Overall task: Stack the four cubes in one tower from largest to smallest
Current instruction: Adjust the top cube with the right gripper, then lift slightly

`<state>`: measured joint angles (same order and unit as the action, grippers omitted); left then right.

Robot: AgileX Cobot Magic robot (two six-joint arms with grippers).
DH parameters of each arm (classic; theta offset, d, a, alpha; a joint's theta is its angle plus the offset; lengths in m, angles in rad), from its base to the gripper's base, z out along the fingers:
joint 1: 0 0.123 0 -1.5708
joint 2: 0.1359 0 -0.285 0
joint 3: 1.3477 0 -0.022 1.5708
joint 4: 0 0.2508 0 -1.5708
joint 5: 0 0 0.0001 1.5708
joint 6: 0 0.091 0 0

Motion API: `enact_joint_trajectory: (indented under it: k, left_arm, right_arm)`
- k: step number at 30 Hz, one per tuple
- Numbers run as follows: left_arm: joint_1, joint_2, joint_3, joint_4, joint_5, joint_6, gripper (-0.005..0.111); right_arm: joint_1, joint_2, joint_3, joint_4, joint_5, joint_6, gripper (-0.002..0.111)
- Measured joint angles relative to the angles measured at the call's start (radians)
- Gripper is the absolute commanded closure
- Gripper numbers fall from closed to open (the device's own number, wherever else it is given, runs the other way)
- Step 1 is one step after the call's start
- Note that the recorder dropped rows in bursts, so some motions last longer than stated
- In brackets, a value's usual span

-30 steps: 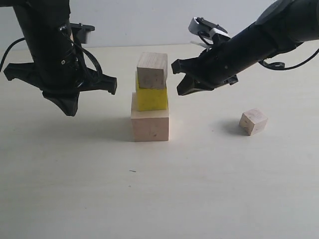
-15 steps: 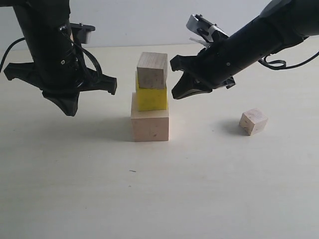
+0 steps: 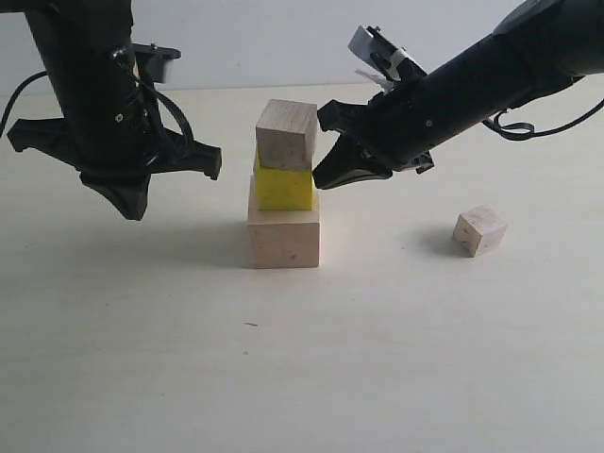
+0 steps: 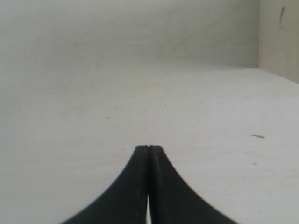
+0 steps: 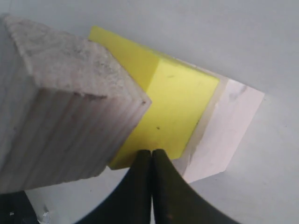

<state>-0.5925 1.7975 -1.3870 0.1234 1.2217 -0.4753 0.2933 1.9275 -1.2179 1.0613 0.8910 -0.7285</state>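
A tower of three cubes stands mid-table: a large pale wood cube (image 3: 283, 236) at the bottom, a yellow cube (image 3: 283, 187) on it, and a small pale wood cube (image 3: 286, 134) on top, slightly askew. Another small pale wood cube (image 3: 479, 230) lies alone on the table to the right. My right gripper (image 3: 319, 181) is shut and empty, its tip against the yellow cube's right side. The right wrist view shows the shut right gripper (image 5: 152, 151) touching the yellow cube (image 5: 177, 107). My left gripper (image 3: 132, 209) hangs shut and empty, left of the tower.
The pale table (image 3: 302, 377) stretches in front of the tower, and a white wall stands behind it. The left wrist view shows the shut left gripper (image 4: 148, 147) over bare table, with a pale wood face (image 4: 280, 37) at one edge.
My right gripper has moved left and down onto the yellow cube's side. The yellow cube and the cube on it have shifted slightly left. The left arm has stayed still.
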Motion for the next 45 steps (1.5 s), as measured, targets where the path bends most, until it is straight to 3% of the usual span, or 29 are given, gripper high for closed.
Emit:
enact_joint_trajectory:
  k: [22, 45]
  left_arm:
    - [0.0, 0.0, 0.0, 0.0, 0.0, 0.003, 0.107]
    - [0.0, 0.0, 0.0, -0.002, 0.0, 0.008, 0.107]
  right_arm:
    - [-0.002, -0.117, 0.003, -0.061, -0.072, 0.021, 0.108]
    - [-0.002, -0.112, -0.039, -0.007, -0.095, 0.0, 0.108]
